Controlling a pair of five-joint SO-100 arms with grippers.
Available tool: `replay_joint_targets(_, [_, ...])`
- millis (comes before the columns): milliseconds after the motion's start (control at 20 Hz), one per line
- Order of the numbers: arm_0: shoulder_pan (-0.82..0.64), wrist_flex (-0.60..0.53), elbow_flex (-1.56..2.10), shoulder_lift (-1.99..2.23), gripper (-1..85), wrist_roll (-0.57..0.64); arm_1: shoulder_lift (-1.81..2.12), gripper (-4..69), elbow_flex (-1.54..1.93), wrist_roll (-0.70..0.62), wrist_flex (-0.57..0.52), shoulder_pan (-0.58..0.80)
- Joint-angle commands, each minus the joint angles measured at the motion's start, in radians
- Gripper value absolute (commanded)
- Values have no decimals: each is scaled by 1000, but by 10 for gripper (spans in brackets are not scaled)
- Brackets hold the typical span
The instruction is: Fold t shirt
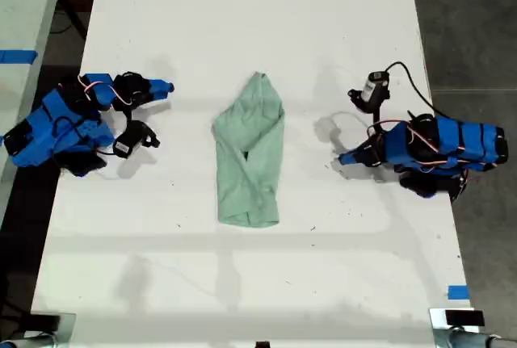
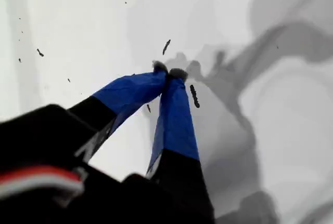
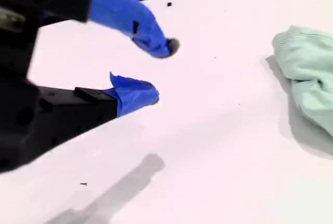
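lying across the middle of the white table [image 1: 242, 299], well apart from both arms, the t shirt [image 1: 250, 154] is already a narrow lengthwise bundle. folding it end over end looks next: pinch one short end with both, lift low, lay it squarely. my second gripper [image 3: 156, 70] gapes open, holding nothing; my first gripper [image 2: 169, 73] is clenched, tips touching, on nothing.

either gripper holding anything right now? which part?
Nothing held. My first gripper is shut on nothing; my second gripper is open and empty. The t shirt lies untouched on the table.
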Motion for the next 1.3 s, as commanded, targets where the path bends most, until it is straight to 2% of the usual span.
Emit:
replay_joint_targets(0, [569, -2, 38, 11, 235, -305, 15, 25, 57, 365, 3, -87])
replay_joint_targets(50, [707, 0, 40, 12, 184, -399, 15, 28, 57, 428, 0, -181])
replay_joint_targets(150, [646, -3, 40, 15, 178, -410, 15, 19, 58, 272, -21, -241])
replay_joint_targets(200, [630, -20, 40, 17, 37, -370, 15, 17, 58, 364, -3, -184])
replay_joint_targets(250, [672, -87, 40, 17, -3, -273, 17, 10, 58, 327, -31, -141])
replay_joint_targets(300, [721, -201, 40, 18, 1, -202, 18, 38, 38, 288, -112, -155])
replay_joint_targets(350, [701, -196, 18, 18, -2, -293, 17, 9, -40, 302, -155, -152])
replay_joint_targets(400, [640, -121, -34, 17, -3, -373, -23, 12, -164, 347, -126, -140])
replay_joint_targets(450, [588, -51, -118, -46, -4, -393, -175, 11, -324, 379, -91, -120])
replay_joint_targets(500, [574, -54, -212, -215, -4, -393, -425, 11, -491, 407, -75, -123])
replay_joint_targets(550, [594, -57, -337, -434, -4, -414, -678, 10, -652, 419, -97, -133])
replay_joint_targets(650, [680, 48, -684, -864, -4, -499, -1089, 11, -973, 443, -72, -146])
replay_joint_targets(800, [769, 103, -1169, -1356, -1, -371, -1540, 28, -1384, 417, 3, -150])
replay_joint_targets(850, [793, 94, -1250, -1465, 32, -325, -1652, 150, -1476, 390, -26, -169])
replay_joint_targets(900, [815, 89, -1301, -1555, 115, -311, -1741, 231, -1526, 348, -97, -193])
replay_joint_targets(950, [834, 74, -1333, -1631, 159, -308, -1833, 254, -1588, 324, -137, -216])
replay_joint_targets(1050, [881, -31, -1359, -1735, 174, -261, -2013, 260, -1727, 333, -129, -247])
replay_joint_targets(1250, [950, -135, -1440, -1902, 178, -245, -2183, 272, -1836, 377, -104, -287])
